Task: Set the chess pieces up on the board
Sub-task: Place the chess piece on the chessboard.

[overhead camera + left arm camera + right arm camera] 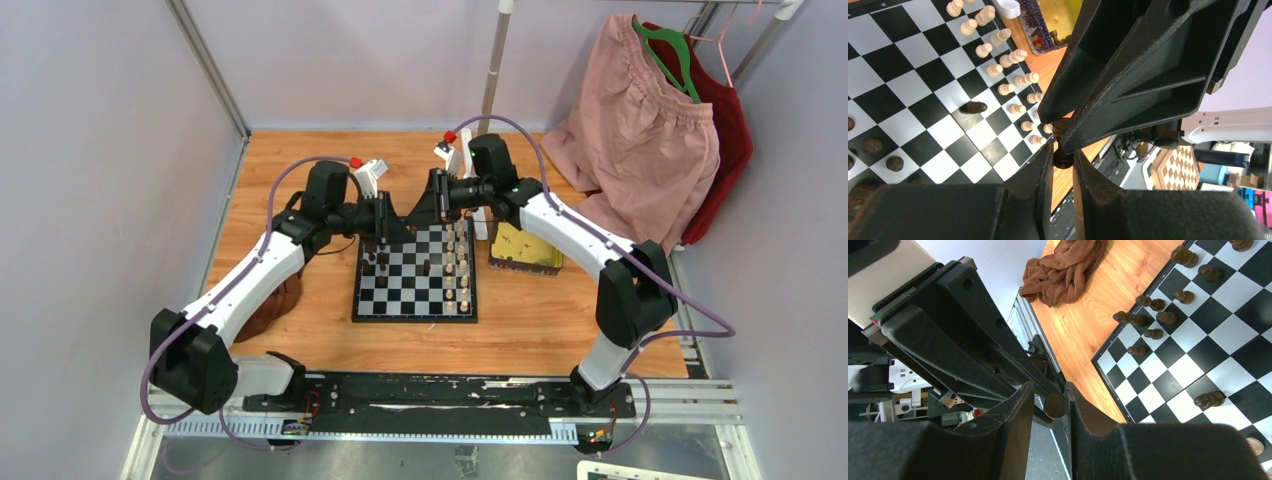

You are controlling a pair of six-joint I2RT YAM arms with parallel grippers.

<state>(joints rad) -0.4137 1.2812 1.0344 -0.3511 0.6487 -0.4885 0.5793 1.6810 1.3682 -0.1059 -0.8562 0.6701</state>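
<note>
Left pincer (1063,150) is clamped shut on one small dark brown chess piece (1062,140), held in the air over the far edge of the square black-and-silver checkered board (415,312) on the wooden bench (300,170). Right pincer (1050,402) meets it tip to tip, jaws spread either side of the same piece. Cream-white chess pieces (462,270) stand along the board's right side, other dark brown pieces (376,262) on its left.
</note>
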